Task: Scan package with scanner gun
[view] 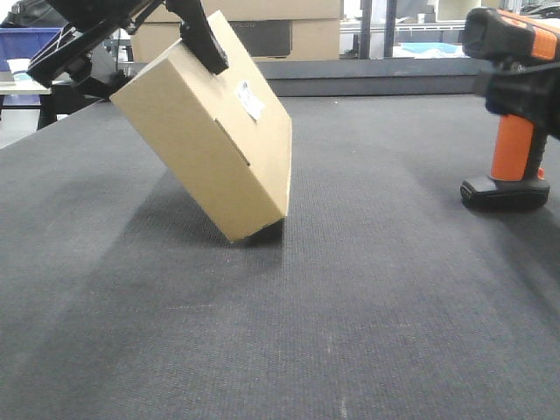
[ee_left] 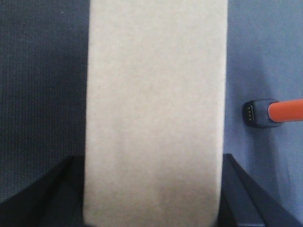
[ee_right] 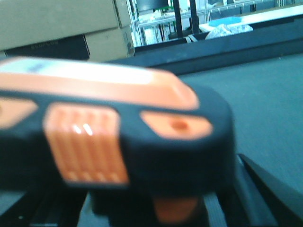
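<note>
- My left fingers (view: 206, 39) clamp the package (view: 210, 149), tilted, its lower corner touching the bench (view: 350, 306).
- My right fingers (ee_right: 270, 189) flank the scanner gun (view: 514, 149), well apart from the package; whether they grip it, I cannot tell.

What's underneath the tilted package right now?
Under the package, only the grey mat and a shadow show; its lower edge rests on the mat. Anything behind that edge is hidden.

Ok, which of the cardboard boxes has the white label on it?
The small tan box tilted in the left gripper: a white label sits on its broad face. The larger boxes stacked behind show a dark panel instead.
</note>
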Motion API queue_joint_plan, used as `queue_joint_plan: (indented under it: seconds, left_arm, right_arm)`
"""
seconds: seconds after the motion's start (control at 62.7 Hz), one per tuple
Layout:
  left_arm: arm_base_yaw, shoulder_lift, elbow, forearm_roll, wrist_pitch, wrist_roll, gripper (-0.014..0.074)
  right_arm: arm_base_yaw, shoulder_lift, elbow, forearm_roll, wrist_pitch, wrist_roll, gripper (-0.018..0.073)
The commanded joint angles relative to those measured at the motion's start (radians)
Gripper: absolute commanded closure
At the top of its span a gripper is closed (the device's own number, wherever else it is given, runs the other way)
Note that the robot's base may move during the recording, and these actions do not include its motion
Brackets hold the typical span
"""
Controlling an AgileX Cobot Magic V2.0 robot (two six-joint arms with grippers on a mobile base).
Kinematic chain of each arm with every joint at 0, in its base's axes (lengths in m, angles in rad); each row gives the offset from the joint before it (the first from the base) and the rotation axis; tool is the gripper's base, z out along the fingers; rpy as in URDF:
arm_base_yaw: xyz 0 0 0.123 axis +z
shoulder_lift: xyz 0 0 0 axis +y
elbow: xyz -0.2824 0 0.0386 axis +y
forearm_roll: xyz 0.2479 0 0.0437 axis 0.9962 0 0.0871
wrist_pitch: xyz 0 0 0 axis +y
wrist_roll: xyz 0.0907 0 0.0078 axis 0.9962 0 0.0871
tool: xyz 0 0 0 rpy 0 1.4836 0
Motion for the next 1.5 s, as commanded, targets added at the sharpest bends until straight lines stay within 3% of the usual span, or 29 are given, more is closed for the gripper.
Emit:
queue_joint_plan:
  seconds: [0.0, 0.447, 0.575, 0.702, 0.91, 1.117, 1.484]
  left_arm:
    - [0.006, -0.009, -0.009, -0.005, -0.005, 0.002, 0.0707]
    - [0.006, -0.009, -0.009, 0.013, -0.028, 0.002, 0.0707]
    - [0.022, -0.009, -0.031, 0.084, 0.000, 0.002, 0.0707]
    - [0.080, -0.009, -0.086, 0.149, 0.093, 0.002, 0.0707]
    - [0.153, -0.009, -0.150, 0.391, 0.278, 0.000, 0.0707]
    - [0.163, -0.009, -0.151, 0.616, 0.294, -0.109, 0.0707]
    - [0.163, -0.009, -0.151, 0.629, 0.342, -0.139, 0.0707]
  right_arm:
    - [-0.002, -0.008, 0.040, -0.002, -0.040, 0.001, 0.0139]
    - [-0.002, -0.043, 0.193, -0.066, -0.063, 0.001, 0.0139]
    - [-0.002, -0.082, 0.225, -0.112, -0.063, 0.001, 0.0139]
    - [-0.002, -0.128, 0.259, -0.110, -0.063, 0.001, 0.0139]
    - [-0.002, -0.191, 0.280, -0.110, -0.063, 0.001, 0.0147]
    - [-0.002, -0.205, 0.280, -0.110, -0.063, 0.001, 0.0147]
    - [-0.002, -0.205, 0.280, -0.110, -0.063, 0.001, 0.0147]
